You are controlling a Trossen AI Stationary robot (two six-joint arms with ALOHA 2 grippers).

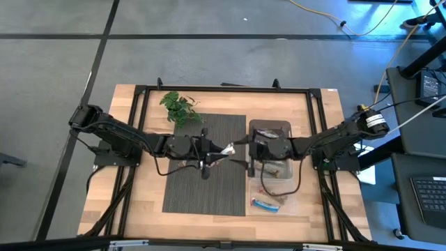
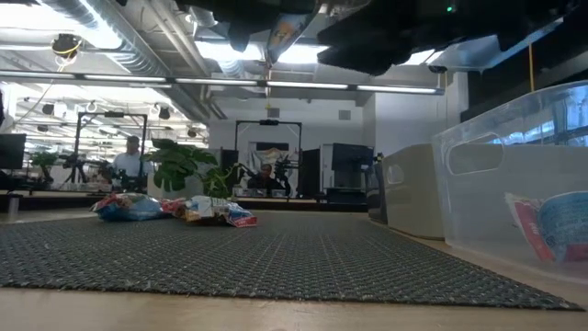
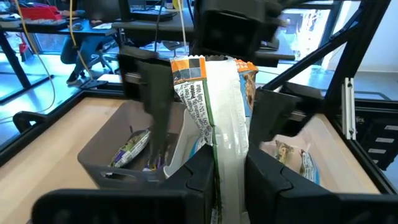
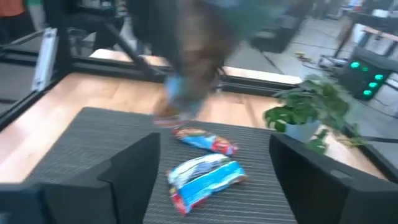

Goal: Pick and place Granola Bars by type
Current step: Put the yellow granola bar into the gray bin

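My left gripper [image 3: 214, 177] is clamped on an orange-tan granola bar [image 3: 208, 93], arm stretched level over the dark mat [image 1: 188, 188] toward the bins. My right gripper [image 4: 211, 168] faces it, fingers spread wide. Two blue-white-red bars [image 4: 202, 177] lie on the mat.

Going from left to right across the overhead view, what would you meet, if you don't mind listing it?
Left arm → plant sprig → left gripper holding a granola bar → right gripper → grey bin → right arm.
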